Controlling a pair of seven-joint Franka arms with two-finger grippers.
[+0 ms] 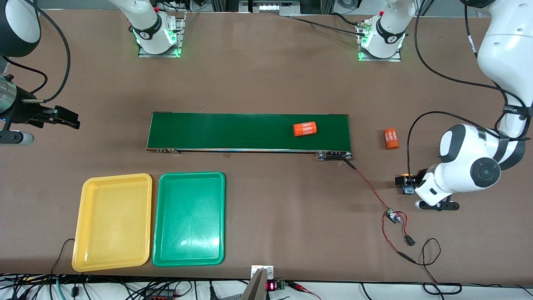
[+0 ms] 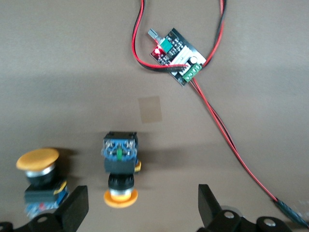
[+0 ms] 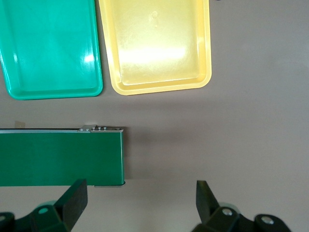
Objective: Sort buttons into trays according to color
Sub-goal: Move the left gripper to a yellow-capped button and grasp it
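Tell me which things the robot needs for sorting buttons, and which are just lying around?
Needed: two yellow-capped buttons, yellow tray, green tray, left gripper open over the buttons.
Just lying around: two orange cylinders, conveyor belt, circuit board.

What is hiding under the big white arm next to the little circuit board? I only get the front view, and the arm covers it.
Observer: The left wrist view shows two yellow-capped buttons there, a lying button and a second button beside it.
Operator: Is the tool grabbing one?
Observer: No. The left tool is open over the table, and the lying button's cap sits between its fingers, untouched.
Operator: And the other tool?
Observer: The right tool is open too, holding nothing, over the table by the conveyor belt end.
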